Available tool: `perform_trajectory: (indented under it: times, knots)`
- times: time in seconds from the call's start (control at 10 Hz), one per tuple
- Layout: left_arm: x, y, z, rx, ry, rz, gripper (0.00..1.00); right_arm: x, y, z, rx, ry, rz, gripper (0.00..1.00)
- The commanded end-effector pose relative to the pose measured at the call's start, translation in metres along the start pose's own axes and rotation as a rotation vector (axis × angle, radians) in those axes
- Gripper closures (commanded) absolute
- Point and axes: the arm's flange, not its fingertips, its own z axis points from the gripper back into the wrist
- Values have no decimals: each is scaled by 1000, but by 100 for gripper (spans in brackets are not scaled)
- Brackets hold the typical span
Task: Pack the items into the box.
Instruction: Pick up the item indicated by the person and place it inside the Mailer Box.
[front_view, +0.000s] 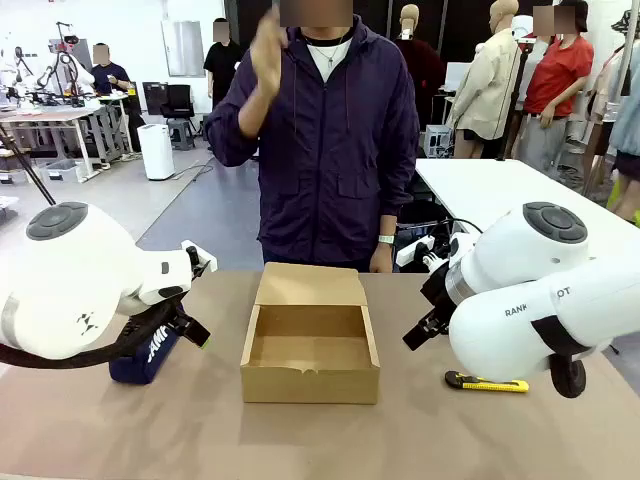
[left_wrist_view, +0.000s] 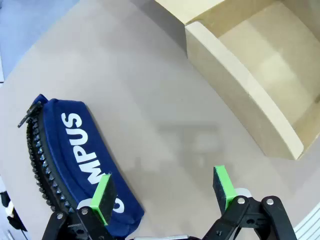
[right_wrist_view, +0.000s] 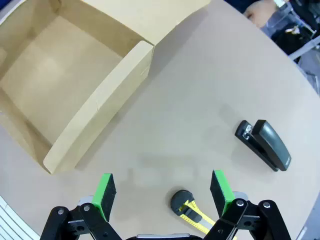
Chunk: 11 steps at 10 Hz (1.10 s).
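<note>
The left hand (left_wrist_view: 164, 192) and right hand (right_wrist_view: 162, 192) hang open and empty; the left lines up with only the end of the soft pencil case (left_wrist_view: 75, 155), so a grip there could slip.

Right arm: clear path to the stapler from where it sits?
Probably yes. The stapler lies alone on bare table, off to one side of the open jaws, with nothing on or against it. The utility knife lies closer in, apart from the stapler and not between them.

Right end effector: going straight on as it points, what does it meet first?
Likely the table, right beside the utility knife; depth is unclear, so it may clip its black end.
</note>
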Motion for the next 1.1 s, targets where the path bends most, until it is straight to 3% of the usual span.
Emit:
perform_trajectory:
  times: [0.0,1.0]
  knots:
    - [0,0,0,0,0,0,0,0,0,0,0,0,0,0]
    - [0,0,0,0,0,0,0,0,0,0,0,0,0,0]
